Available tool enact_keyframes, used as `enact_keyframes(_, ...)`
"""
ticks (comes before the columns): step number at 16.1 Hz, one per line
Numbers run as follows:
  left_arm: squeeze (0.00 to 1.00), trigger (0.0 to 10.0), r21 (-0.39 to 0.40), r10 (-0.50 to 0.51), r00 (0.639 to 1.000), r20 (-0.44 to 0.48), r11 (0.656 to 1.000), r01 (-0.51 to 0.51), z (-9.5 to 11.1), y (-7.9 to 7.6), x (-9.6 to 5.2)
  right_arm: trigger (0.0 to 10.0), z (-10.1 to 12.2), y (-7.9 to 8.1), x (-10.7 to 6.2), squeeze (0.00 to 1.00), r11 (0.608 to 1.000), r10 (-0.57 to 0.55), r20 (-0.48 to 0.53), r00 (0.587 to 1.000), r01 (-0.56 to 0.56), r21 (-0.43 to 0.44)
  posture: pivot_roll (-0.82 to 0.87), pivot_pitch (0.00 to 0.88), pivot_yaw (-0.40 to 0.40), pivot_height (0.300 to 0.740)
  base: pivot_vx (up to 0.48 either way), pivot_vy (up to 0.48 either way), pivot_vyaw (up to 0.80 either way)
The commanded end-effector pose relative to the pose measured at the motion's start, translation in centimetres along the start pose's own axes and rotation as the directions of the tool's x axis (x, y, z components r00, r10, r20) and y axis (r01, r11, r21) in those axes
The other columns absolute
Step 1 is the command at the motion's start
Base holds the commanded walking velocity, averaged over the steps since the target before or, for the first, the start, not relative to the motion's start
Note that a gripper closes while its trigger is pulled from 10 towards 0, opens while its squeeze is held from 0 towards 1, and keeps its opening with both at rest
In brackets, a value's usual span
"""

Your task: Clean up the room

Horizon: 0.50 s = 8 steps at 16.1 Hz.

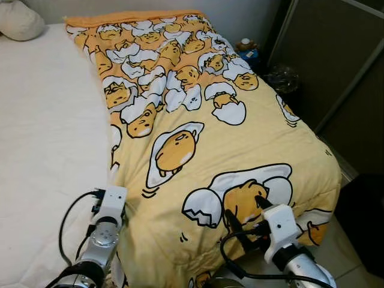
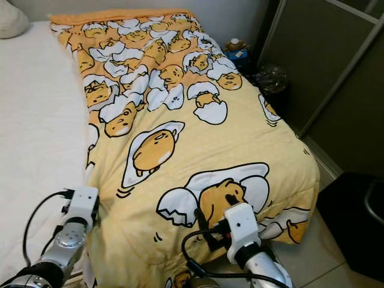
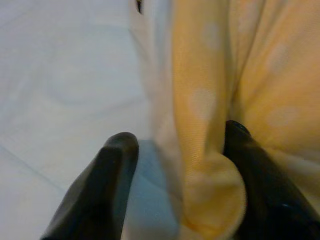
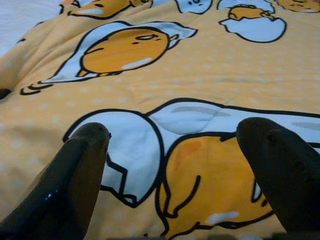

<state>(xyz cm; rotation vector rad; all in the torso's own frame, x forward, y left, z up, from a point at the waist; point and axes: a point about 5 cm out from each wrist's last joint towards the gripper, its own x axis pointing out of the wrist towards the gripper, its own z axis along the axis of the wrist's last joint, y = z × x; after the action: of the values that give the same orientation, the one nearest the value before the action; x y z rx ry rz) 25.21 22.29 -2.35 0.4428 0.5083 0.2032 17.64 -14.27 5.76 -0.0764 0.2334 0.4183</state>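
At the quilt's [image 1: 198, 144] near end, the left gripper [image 3: 177, 150] seemingly straddles its edge fold with parted fingers, while the right gripper [image 4: 172, 145] hovers wide open, empty.

no readable text; bottle label perhaps blurred

White bed [image 1: 42, 138] (pillowed) beside dark wardrobe [image 1: 336, 66], tiled floor [image 1: 351, 264].

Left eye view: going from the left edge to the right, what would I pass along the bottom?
White bed sheet → left gripper → yellow duvet → right gripper → tiled floor.
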Motion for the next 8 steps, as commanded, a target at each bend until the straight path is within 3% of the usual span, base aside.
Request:
enact_keyframes(1,1.00,10.0,0.067,0.082,0.993,-0.087,0.995,-0.076,-2.3,1.5,-0.5,10.0,0.4,-0.3,0.0,0.00,1.000,-0.011,0.015,1.000,0.011,-0.006,-0.16,0.089,-0.057,0.740,0.000,0.000,0.00)
enact_keyframes(5,1.00,10.0,0.094,0.107,0.994,-0.028,0.990,-0.104,-1.0,2.0,0.1,10.0,0.2,-0.2,0.3,0.00,1.000,-0.010,0.014,1.000,0.010,-0.007,-0.15,0.080,-0.058,0.740,0.000,0.000,0.00)
enact_keyframes(8,1.00,10.0,0.053,0.139,0.990,0.030,0.989,-0.140,0.1,3.2,0.6,10.0,0.3,-0.4,0.8,0.00,1.000,-0.014,0.021,1.000,0.014,-0.008,-0.13,0.067,-0.056,0.740,0.000,0.000,0.00)
